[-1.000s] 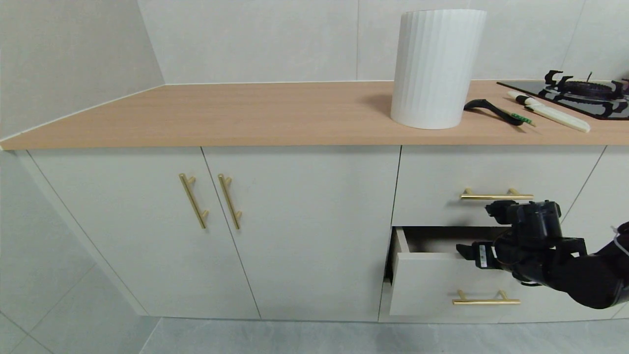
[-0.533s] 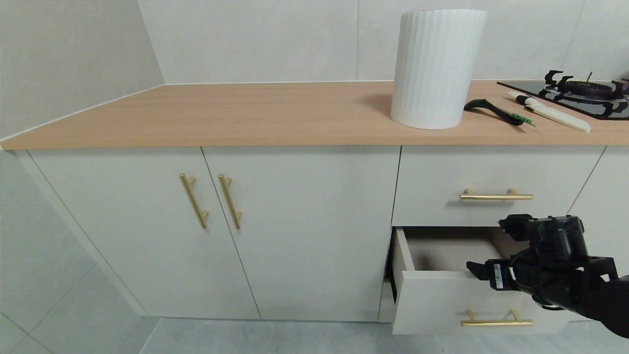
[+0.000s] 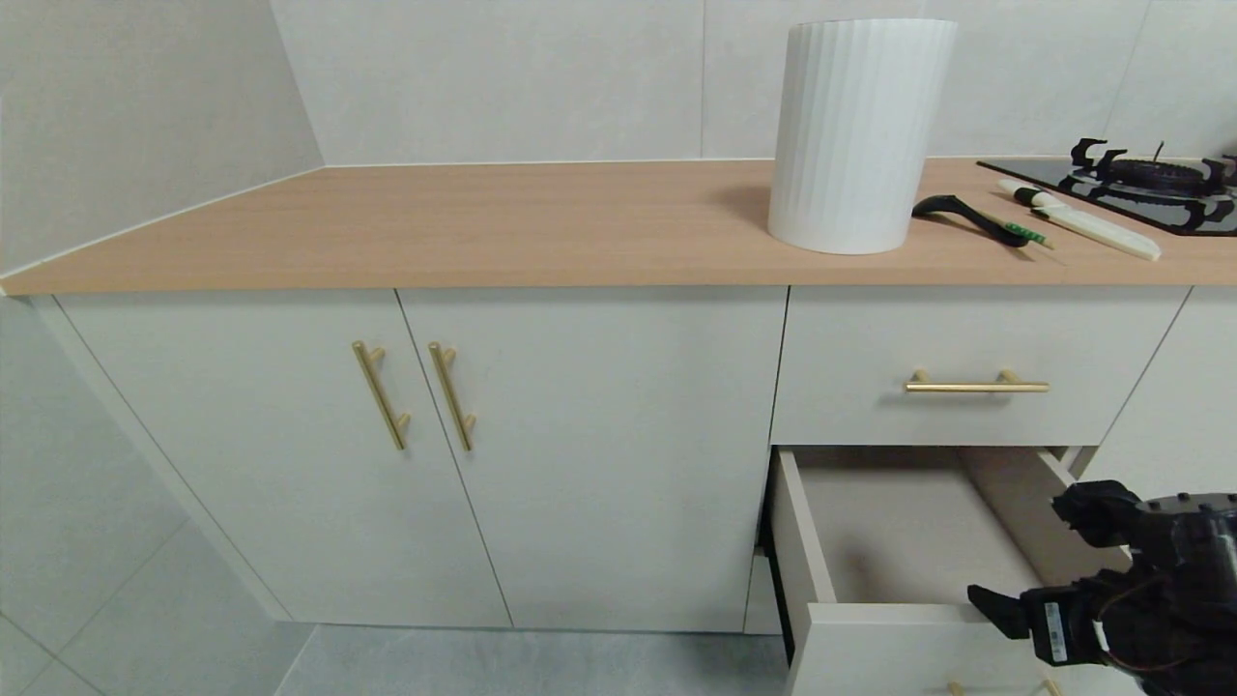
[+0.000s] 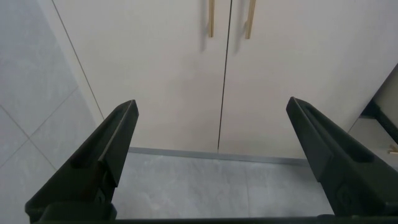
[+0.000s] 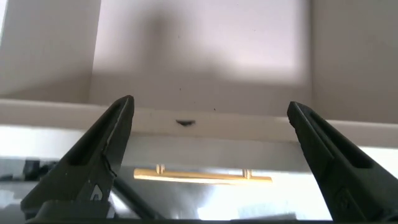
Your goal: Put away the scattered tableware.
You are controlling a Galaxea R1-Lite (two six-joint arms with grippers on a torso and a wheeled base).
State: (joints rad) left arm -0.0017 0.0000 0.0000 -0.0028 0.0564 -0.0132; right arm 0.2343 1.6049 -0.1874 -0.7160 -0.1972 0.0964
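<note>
On the wooden counter (image 3: 483,222), at its right end, lie a black utensil (image 3: 969,217), a thin green-tipped stick (image 3: 1024,232) and a long white utensil (image 3: 1087,222). Below them the lower drawer (image 3: 800,527) stands pulled far out, its beige inside bare. My right gripper (image 3: 1015,547) is pulling on the drawer's front panel with its fingers wide apart and nothing held. From the right wrist, that gripper (image 5: 210,106) spans the panel's top edge above the gold handle (image 5: 202,176). My left gripper (image 4: 211,104) is open, facing the cabinet doors (image 4: 224,74) and the floor.
A tall white ribbed container (image 3: 855,135) stands on the counter beside the utensils. A black gas hob (image 3: 1150,184) sits at the far right. The upper drawer (image 3: 976,362) is closed, as are the double doors with gold handles (image 3: 416,391). Grey tiled floor lies below.
The lower drawer has slid much farther out. My right gripper has moved back toward me along with the drawer's front.
</note>
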